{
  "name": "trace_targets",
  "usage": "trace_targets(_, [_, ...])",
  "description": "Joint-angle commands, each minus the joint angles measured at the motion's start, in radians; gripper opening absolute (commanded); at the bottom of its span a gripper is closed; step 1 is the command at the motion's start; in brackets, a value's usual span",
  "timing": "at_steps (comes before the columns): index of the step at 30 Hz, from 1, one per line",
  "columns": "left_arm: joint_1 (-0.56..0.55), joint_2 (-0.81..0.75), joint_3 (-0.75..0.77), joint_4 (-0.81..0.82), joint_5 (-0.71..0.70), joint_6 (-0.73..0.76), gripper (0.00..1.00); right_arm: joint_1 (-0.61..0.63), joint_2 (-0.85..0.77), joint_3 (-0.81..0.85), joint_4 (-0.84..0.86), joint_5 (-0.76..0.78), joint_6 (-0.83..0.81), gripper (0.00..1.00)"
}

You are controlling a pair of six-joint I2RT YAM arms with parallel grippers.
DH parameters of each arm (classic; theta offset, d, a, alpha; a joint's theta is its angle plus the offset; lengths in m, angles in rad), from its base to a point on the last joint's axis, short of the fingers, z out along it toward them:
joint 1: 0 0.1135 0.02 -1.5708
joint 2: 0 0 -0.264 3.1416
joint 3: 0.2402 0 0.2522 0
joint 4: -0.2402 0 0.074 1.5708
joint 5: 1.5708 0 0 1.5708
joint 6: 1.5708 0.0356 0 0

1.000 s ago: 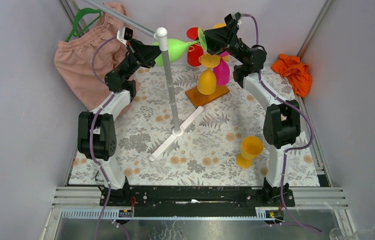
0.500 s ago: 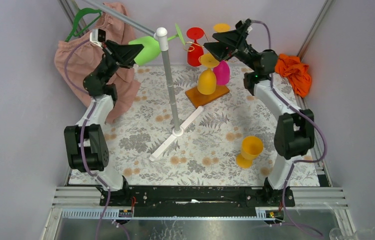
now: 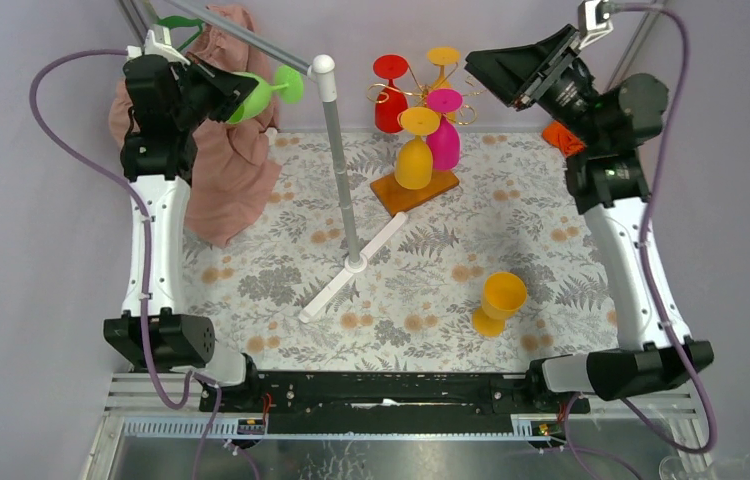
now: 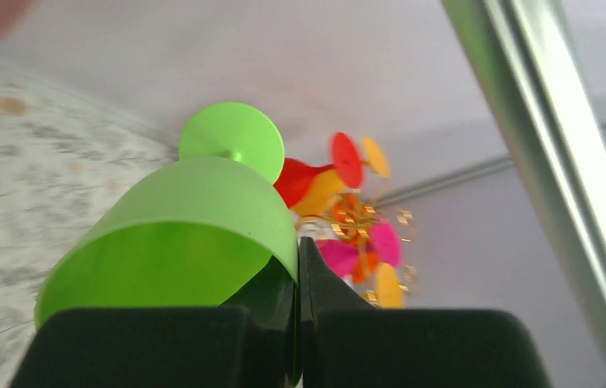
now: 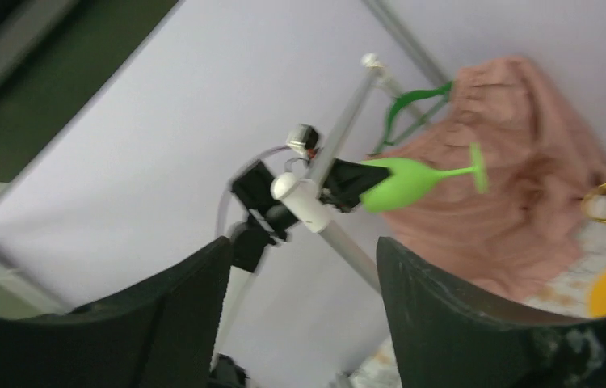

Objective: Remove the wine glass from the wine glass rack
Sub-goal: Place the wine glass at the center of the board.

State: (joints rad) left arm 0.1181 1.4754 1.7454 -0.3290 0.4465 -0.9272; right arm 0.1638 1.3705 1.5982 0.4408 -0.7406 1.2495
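The wine glass rack is thin gold wire on an orange-brown wooden base at the back centre. Red, yellow and pink glasses hang on it upside down. My left gripper is raised at the back left and shut on the rim of a green wine glass, held on its side well left of the rack. The left wrist view shows the fingers pinching the green bowl. My right gripper is open and empty, high to the right of the rack; it also shows in the right wrist view.
A tall white-and-grey pole stand with a white cross foot stands between the green glass and the rack. A pink garment hangs at the back left. A yellow goblet stands at the front right. An orange cloth lies behind the right arm.
My left gripper has carried the green glass leftward, past the pole and away from the rack. My right gripper has pulled up and to the right, away from the rack.
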Motion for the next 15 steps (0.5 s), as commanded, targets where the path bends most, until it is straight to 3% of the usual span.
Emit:
trace_targets(1, [-0.034, 0.088, 0.179, -0.511, -0.24, 0.332, 0.0, 0.0, -0.031, 0.181, -0.542, 0.122, -0.44, 0.75])
trace_targets(6, [-0.148, 0.274, 0.452, -0.77, -0.397, 0.478, 0.0, 0.0, 0.022, 0.323, -0.838, 0.237, -0.638, 0.82])
trace_targets(9, [-0.213, 0.389, 0.567, -0.897, -0.456, 0.545, 0.0, -0.002, 0.035, 0.294, -0.845, 0.238, -0.672, 0.82])
trace_targets(15, [-0.268, 0.474, 0.517, -0.956, -0.534, 0.592, 0.0, -0.007, 0.055, 0.24, -0.836, 0.259, -0.677, 0.95])
